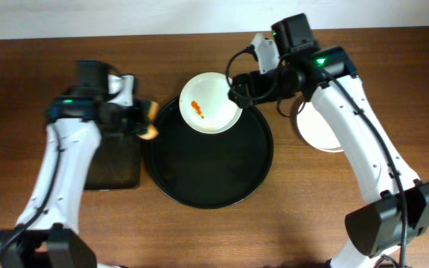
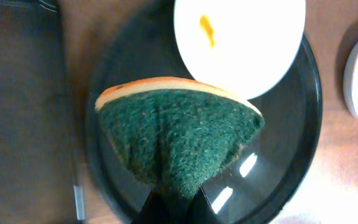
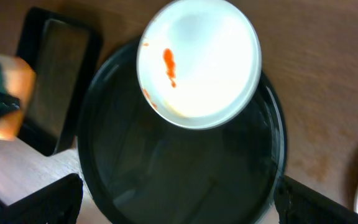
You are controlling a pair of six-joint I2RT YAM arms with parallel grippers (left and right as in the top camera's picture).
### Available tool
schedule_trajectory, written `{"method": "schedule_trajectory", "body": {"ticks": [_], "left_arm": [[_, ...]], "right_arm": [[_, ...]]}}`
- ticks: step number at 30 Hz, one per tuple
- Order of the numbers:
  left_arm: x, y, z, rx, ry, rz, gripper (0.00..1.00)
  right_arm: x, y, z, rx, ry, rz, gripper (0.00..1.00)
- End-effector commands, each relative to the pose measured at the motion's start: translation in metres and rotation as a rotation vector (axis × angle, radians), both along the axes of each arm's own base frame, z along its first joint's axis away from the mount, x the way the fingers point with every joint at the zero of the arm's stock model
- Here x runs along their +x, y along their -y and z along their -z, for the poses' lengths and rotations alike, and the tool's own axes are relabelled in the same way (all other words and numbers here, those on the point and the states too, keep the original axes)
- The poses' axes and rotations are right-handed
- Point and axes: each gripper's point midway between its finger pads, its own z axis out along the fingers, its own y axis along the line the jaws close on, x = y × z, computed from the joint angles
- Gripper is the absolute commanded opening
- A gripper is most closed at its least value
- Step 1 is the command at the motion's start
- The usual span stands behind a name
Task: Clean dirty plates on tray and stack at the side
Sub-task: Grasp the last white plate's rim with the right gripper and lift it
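Looks like the wipe step on the smeared plate [image 1: 212, 103], perched over the far rim of the round black tray [image 1: 207, 182]. Left fingers [image 2: 151, 211] clamped tight on a sponge [image 2: 179, 137] at the tray's left edge. Right fingers [image 3: 42, 202] spread wide, gripping nothing, just beside the plate. Next up, probably: steady the plate, then drag the sponge over the orange streak. Overhead shows the white plate stack [image 1: 320, 132] beside the tray, clipped to slivers in both wrist views. Green scourer face visible from both wrists.

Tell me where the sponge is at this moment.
In the overhead view the sponge is on the left, pinched in the left gripper above the left rim of the round tray, between the rectangular tray and the smeared plate.
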Motion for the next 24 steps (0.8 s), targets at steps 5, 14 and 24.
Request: {"method": "schedule_trajectory", "body": {"ticks": [5, 14, 24], "left_arm": [[-0.025, 0.071, 0.118, 0.189, -0.282, 0.106, 0.00], [-0.037, 0.063, 0.148, 0.273, -0.381, 0.101, 0.71], [-0.041, 0.070, 0.172, 0.242, -0.299, 0.089, 0.40]], "right_arm": [[-0.004, 0.013, -0.012, 0.072, -0.016, -0.035, 0.99], [-0.009, 0.015, -0.009, 0.060, -0.031, -0.051, 0.99], [-0.012, 0.016, -0.007, 0.053, -0.043, -0.052, 0.99]]}}
